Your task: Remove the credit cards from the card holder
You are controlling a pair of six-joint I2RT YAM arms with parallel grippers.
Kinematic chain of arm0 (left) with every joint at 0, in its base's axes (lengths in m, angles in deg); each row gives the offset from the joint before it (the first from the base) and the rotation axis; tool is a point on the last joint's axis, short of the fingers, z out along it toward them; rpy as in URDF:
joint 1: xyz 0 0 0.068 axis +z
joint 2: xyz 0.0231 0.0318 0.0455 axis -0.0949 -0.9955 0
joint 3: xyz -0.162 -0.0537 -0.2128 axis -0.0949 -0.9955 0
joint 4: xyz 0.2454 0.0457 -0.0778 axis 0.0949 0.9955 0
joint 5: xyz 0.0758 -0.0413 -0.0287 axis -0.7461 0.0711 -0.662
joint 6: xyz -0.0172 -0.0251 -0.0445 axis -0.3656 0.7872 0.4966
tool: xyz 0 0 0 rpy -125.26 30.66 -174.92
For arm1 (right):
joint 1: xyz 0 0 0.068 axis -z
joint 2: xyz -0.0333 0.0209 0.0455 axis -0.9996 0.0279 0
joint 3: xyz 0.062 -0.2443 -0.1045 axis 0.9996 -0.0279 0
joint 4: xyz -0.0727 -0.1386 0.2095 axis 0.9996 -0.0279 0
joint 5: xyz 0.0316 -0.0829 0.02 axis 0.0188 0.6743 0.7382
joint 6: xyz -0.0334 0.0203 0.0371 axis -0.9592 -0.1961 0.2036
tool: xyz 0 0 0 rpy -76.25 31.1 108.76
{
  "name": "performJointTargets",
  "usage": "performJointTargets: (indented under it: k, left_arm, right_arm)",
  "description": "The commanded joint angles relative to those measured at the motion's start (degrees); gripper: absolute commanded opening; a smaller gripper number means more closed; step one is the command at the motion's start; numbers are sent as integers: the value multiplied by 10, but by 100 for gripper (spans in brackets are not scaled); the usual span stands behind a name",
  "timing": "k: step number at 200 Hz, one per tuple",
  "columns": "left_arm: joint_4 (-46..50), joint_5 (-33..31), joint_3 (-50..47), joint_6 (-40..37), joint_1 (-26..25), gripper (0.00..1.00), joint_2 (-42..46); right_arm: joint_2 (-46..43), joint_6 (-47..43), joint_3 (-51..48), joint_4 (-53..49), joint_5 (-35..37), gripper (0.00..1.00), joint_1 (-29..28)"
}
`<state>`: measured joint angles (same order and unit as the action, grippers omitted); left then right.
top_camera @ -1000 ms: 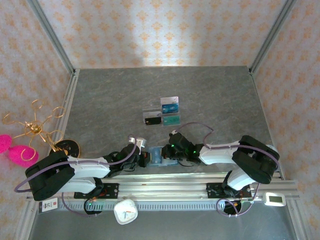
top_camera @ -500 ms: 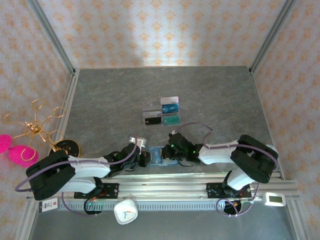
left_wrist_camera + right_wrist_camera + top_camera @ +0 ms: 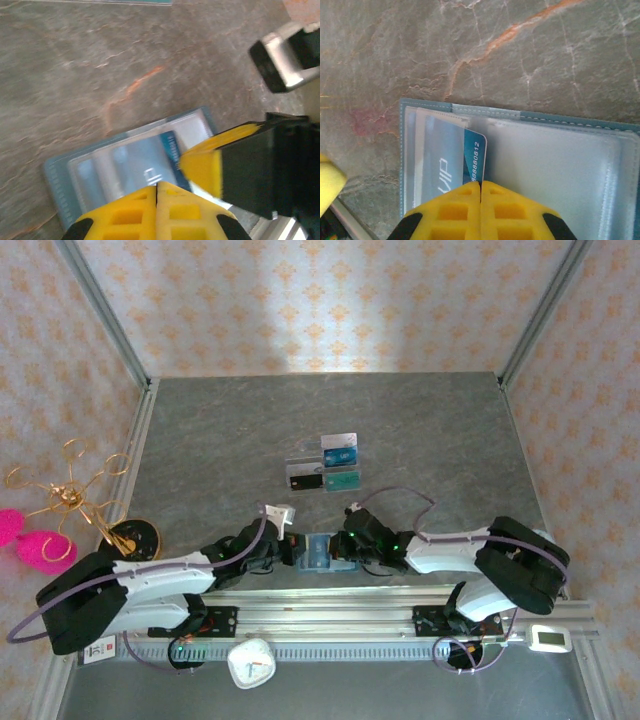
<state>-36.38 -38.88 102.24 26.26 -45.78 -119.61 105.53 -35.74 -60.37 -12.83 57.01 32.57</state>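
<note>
- While both arms crowd the bottom of the overhead view, the right gripper has its yellow fingers pressed together with no gap, tips at the lower edge of the blue card.
- That card, marked VIP, sticks partway out of a clear sleeve in the left half of the open card holder.
- The left gripper, jaws likewise closed, sits at the holder's edge.
- The holder lies low centre on the grey marbled table; a cluster of cards sits mid-frame, well apart.
- Orange-patterned wallpaper walls it in.
</note>
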Motion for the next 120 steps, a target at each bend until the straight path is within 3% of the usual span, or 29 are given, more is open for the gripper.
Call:
performJointTargets:
  k: [1,52,90,120]
  left_arm:
    - [-14,-5,10,-13,-14,0,-44]
    - [-25,-18,-1,-6,-14,0,-103]
    - [-22,7,-9,-5,-15,0,-136]
    - [-18,12,-13,-5,-19,0,-134]
  right_arm:
    - [5,1,-6,3,9,0,-1]
    - [-7,6,-15,2,11,0,-1]
    - [2,7,-17,19,-3,20,-1]
    - [20,13,-16,34,-12,18,-1]
